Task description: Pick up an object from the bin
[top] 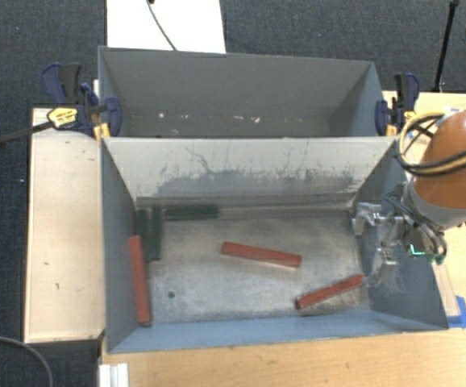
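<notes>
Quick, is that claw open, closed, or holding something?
Gripper: cannot be told; it is beside the right end of a red bar.

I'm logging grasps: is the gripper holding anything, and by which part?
Cannot tell. The gripper sits at the right end of the red bar at the front right of the bin; a grip is not clear.

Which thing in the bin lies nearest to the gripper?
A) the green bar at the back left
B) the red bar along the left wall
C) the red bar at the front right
C: the front-right red bar ends right beside the gripper.
</notes>
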### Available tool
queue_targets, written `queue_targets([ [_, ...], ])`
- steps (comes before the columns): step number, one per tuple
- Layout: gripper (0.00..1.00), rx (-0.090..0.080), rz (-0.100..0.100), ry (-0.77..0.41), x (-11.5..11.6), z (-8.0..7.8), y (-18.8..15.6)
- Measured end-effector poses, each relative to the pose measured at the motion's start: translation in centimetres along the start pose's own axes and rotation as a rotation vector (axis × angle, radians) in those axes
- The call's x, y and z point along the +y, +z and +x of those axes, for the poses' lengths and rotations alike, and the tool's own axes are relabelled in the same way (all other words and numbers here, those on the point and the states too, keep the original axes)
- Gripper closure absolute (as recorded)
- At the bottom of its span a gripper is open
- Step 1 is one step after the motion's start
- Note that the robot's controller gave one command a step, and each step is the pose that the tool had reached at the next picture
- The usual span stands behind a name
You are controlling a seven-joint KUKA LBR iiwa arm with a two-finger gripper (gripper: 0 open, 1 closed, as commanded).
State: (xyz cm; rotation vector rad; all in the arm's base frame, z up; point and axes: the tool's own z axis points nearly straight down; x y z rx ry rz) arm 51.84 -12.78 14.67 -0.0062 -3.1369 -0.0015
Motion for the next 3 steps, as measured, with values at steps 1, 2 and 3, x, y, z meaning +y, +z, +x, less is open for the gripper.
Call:
queue_targets([
  [1,0.00,0.000,-0.001,-0.013,2.9,1.4,8.0],
  [2,1.00,-0.008,0.002,-0.018,2.7,1.2,7.6],
  [3,1.00,-0.014,0.003,0.022,1.0,2.1,-6.2],
])
